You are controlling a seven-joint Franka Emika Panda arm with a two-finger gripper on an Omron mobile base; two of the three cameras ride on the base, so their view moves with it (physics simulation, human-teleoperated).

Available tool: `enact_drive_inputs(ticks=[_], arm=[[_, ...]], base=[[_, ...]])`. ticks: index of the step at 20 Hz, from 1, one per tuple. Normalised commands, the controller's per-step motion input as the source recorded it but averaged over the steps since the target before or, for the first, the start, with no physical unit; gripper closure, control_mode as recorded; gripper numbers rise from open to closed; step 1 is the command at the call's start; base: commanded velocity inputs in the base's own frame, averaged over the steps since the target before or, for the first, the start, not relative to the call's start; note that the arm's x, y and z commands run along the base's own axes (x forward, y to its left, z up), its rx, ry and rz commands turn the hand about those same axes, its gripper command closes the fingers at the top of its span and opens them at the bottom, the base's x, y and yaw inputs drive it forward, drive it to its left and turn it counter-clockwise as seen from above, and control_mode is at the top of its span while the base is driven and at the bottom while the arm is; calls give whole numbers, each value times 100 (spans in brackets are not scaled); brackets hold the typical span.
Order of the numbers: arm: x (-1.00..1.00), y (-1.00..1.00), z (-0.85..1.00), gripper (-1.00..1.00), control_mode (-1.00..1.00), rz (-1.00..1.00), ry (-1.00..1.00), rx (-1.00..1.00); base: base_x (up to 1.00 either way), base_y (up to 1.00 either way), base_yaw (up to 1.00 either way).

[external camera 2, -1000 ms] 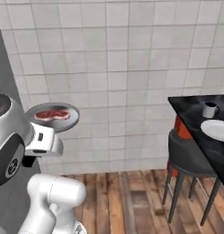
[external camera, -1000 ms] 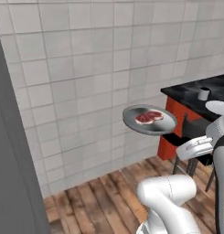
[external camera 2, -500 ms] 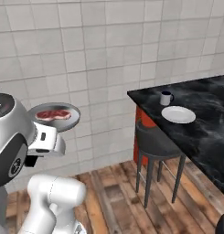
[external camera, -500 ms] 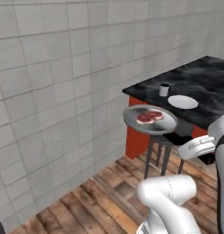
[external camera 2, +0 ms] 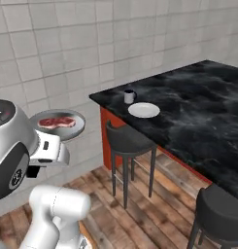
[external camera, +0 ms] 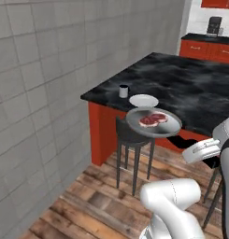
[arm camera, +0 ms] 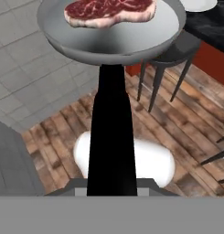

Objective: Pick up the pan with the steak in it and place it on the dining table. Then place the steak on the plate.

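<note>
Carried level in mid-air over the wooden floor (external camera: pixel 88 205), short of the table (external camera: pixel 200 88): pan (external camera: pixel 153 122) with steak (external camera: pixel 153 119) lying flat inside, near the middle of the dish. Clamped shut on the black handle (arm camera: pixel 111 137), the gripper (external camera: pixel 200 150), handle running straight back from pan to hand as seen from the hand camera, so pan's long axis pointing away from the wrist. Ahead and to the right in the right base view, the black marble slab, its near corner bearing a small grey cup (external camera 2: pixel 129 96) and, just beside it, the white plate (external camera 2: pixel 144 110), bare. Below that corner, a dark stool (external camera 2: pixel 127 141) between pan and table edge; a second stool (external camera 2: pixel 220 214) further right. Judged from this: table surface lying forward of the pan and about level with it, free marble beyond the plate the likely landing spot, stool and table edge the things to clear on the way in.
</note>
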Motion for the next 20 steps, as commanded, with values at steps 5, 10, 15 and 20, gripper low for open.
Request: enact_drive_inputs(ticks=[5, 10, 15, 20], arm=[[0, 0, 0, 100, 100, 0, 0, 0], [0, 0, 0, 100, 100, 0, 0, 0], [0, 0, 0, 100, 100, 0, 0, 0], [0, 0, 0, 100, 100, 0, 0, 0]], base=[[0, 0, -50], [0, 0, -50], [0, 0, -50], [0, 0, -50]])
